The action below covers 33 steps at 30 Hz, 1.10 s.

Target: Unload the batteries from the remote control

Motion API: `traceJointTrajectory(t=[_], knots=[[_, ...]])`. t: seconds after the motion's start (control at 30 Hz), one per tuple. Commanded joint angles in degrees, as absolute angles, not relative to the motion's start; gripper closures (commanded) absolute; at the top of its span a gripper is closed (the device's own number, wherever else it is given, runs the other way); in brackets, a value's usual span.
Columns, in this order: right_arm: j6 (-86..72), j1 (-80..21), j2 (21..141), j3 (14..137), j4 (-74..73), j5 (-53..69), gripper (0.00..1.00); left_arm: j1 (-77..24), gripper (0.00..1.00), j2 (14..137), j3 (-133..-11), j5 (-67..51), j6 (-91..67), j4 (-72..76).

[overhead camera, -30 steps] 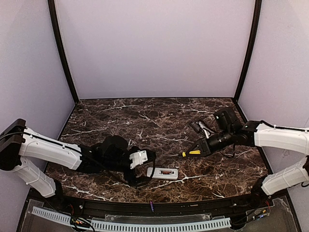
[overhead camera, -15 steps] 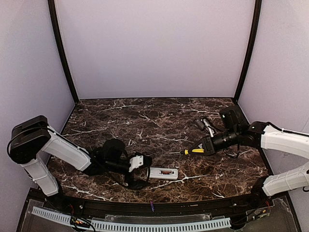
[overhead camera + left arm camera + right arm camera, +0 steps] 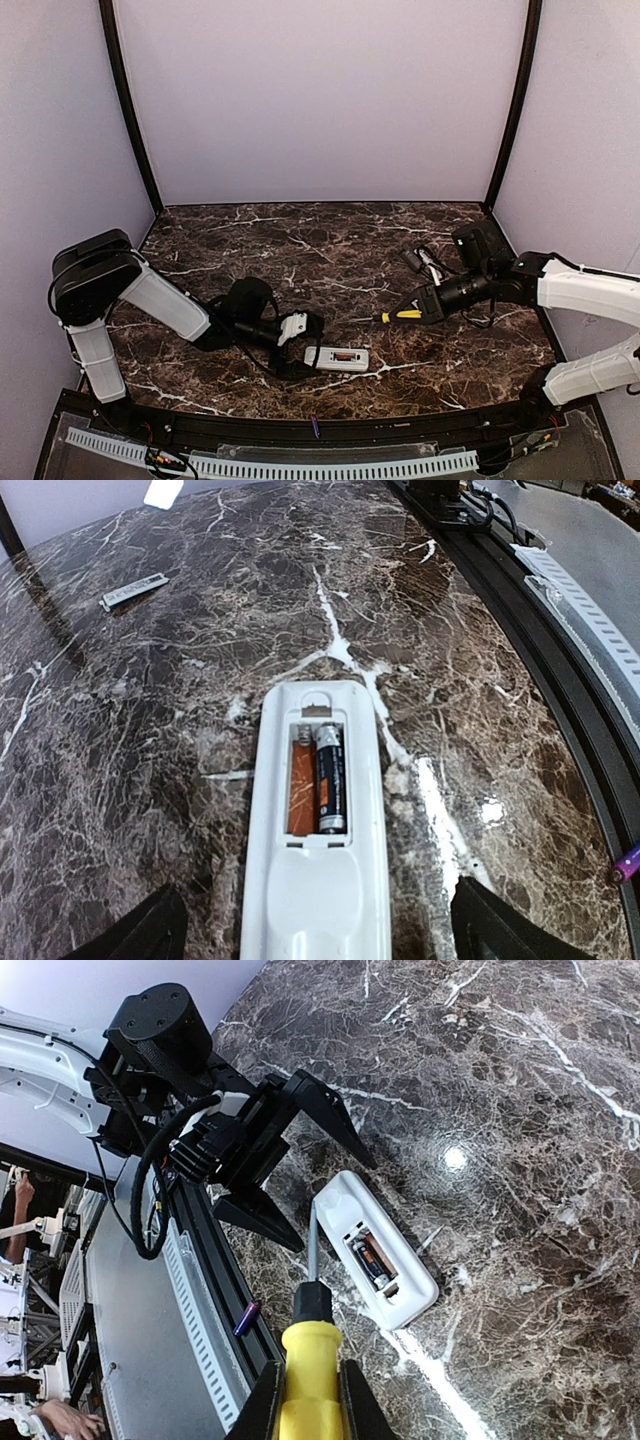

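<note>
While my left gripper (image 3: 304,350) gapes wide at the remote control's (image 3: 337,358) nine o'clock end, my right gripper (image 3: 308,1402) pinches a yellow screwdriver (image 3: 304,1348).

My left claw (image 3: 303,348) gapes wide at lower centre; my right claw (image 3: 428,304), centre right, clamps a yellow stick (image 3: 404,314).

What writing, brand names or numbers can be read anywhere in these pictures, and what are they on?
Nothing here can be read as text.
On the dark battery in the remote control: any label print is too small to read.
On the small flat grey piece: faint marks, too blurred to read.
On the yellow screwdriver handle: no lettering visible.
</note>
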<state>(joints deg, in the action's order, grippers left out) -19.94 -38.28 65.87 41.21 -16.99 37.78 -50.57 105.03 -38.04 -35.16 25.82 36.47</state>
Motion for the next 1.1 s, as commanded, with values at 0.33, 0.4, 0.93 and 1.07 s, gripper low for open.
traceJointTrajectory(t=[0.33,0.4,0.93,1.07], knots=[[-18.2,-37.71,68.19,41.97,-16.08,39.11,1.0,-50.31,0.14,109.48,-40.95,-37.0,29.52,32.61],[-18.11,-37.64,68.44,42.13,-16.08,39.11,1.0,-50.31,0.17,109.77,-40.96,-36.12,30.22,32.42],[-18.52,-37.62,68.91,42.56,-16.17,39.57,1.0,-50.31,0.57,111.55,-42.71,-35.27,32.66,29.01],[-18.54,-37.6,68.58,42.75,-16.3,39.55,1.0,-50.28,0.76,110.99,-44.42,-35.87,32.29,25.8]])
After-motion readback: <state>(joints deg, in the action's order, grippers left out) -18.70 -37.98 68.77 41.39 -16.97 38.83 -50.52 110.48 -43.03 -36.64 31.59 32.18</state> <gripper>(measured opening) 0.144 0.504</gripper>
